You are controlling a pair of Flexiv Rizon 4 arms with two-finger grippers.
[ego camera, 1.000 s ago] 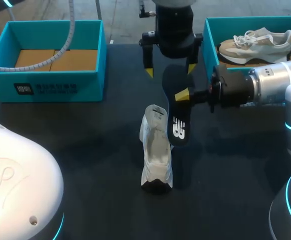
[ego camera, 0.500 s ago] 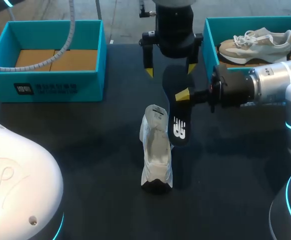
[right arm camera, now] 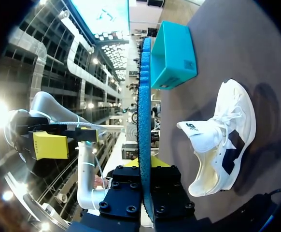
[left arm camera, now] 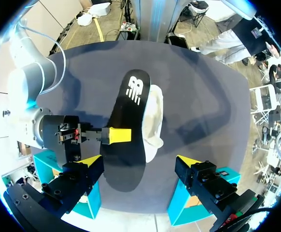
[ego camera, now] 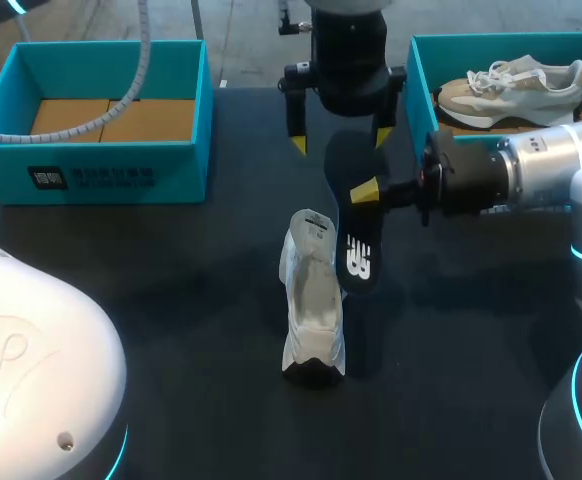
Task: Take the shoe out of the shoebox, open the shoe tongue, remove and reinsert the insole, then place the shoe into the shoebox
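Observation:
A white shoe point(ego camera: 311, 305) stands on the dark table with its tongue pulled open. Beside it is a black insole point(ego camera: 356, 235), held about level, heel end toward the near side. My right gripper point(ego camera: 364, 190) comes in from the right and is shut on it at mid-length. In the right wrist view the insole point(right arm camera: 144, 96) shows edge-on with a blue underside, clamped in my right gripper point(right arm camera: 145, 166), and the shoe point(right arm camera: 222, 140) lies beside it. My left gripper point(ego camera: 341, 140) hangs open over the insole's far end. Seen from the left wrist, the insole point(left arm camera: 128, 159) lies between the spread fingers of my left gripper point(left arm camera: 139, 162), untouched.
A teal shoebox point(ego camera: 111, 170) with cardboard inserts stands at the back left. Another teal shoebox point(ego camera: 421, 80) at the back right holds a beige shoe point(ego camera: 516, 85). My left arm's white housing point(ego camera: 31, 370) fills the near left corner.

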